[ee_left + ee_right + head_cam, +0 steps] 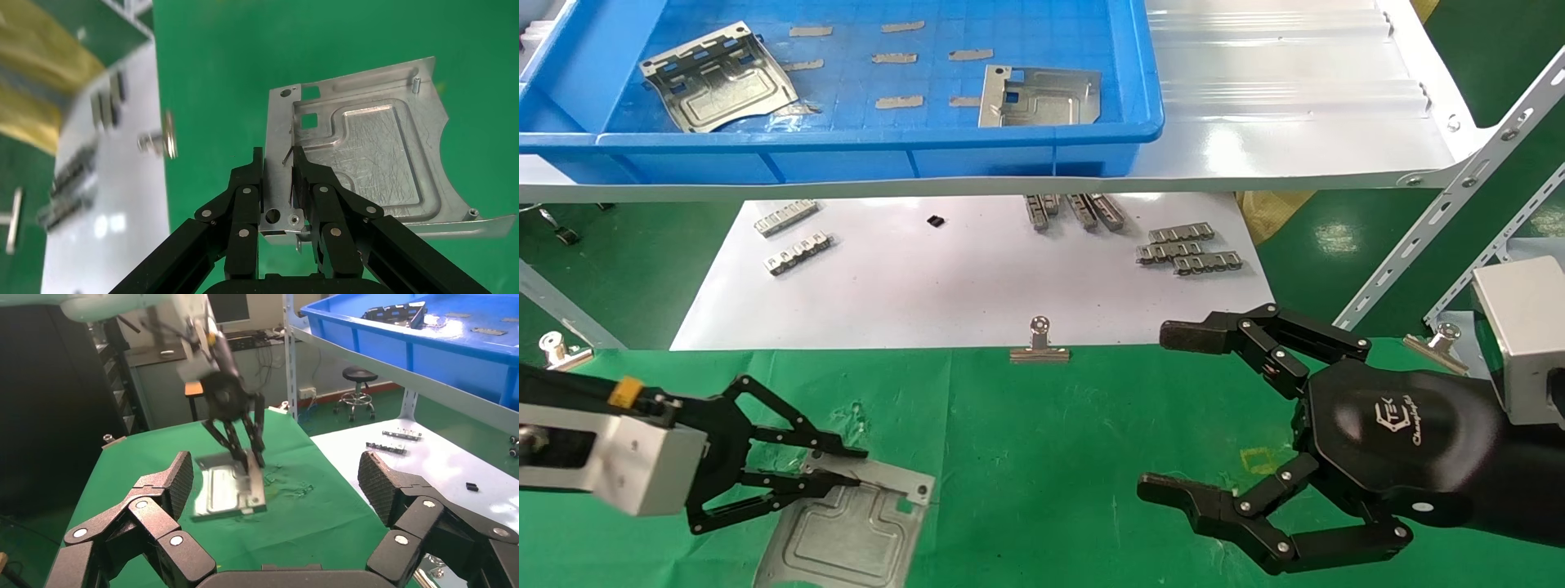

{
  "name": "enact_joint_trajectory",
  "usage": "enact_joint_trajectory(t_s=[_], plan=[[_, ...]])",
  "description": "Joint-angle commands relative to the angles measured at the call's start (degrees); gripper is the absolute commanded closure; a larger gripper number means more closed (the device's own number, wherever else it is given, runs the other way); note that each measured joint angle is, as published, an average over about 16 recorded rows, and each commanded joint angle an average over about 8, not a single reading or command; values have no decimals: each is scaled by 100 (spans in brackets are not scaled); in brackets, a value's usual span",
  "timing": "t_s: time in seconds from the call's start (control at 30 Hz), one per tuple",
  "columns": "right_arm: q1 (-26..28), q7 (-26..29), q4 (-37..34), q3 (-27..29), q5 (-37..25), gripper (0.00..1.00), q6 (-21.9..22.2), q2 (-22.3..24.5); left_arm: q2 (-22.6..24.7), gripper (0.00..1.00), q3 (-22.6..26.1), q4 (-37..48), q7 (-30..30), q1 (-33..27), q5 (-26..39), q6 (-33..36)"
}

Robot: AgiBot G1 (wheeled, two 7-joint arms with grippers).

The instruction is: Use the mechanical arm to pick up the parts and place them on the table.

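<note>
My left gripper [858, 467] is shut on the edge of a silvery stamped part [846, 531] at the near left of the green table [1050, 441]. The left wrist view shows both fingers pinching the part's [367, 153] raised rim, with the left gripper [278, 158] over the cloth. The right wrist view shows that part [223, 493] low over the cloth under the left gripper [254, 458]; I cannot tell whether it touches. My right gripper [1160, 412], black with a TEK logo, is open and empty at the near right. Two more parts [715, 77] [1042, 96] lie in the blue bin [846, 139].
The bin stands on a glossy white shelf [1295, 106] above the table's far side. A white sheet [977, 286] beneath it holds small grey slotted strips [1189, 249]. Binder clips [1039, 343] sit at the cloth's far edge. A slotted metal shelf brace [1442, 220] slants at the right.
</note>
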Motion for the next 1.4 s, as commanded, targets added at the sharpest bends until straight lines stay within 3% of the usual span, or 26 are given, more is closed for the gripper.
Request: enact_joint_trajectory(t_s=[0.03,0.37,0.43,0.7,1.0,1.4], plan=[[0,0,0,0,0,0,0,0,22,100,63,262,249,105,159,-196],[0,0,0,0,0,0,0,0,110,100,83,719,663,549,258,-782],[0,0,0,0,0,0,0,0,104,96,85,751,721,578,283,-840],[0,0,0,0,0,0,0,0,113,1,113,882,880,597,416,-982],[0,0,0,0,0,0,0,0,187,0,191,982,839,495,609,-1021],[0,0,0,0,0,0,0,0,211,0,161,1502,-104,236,223,-244]])
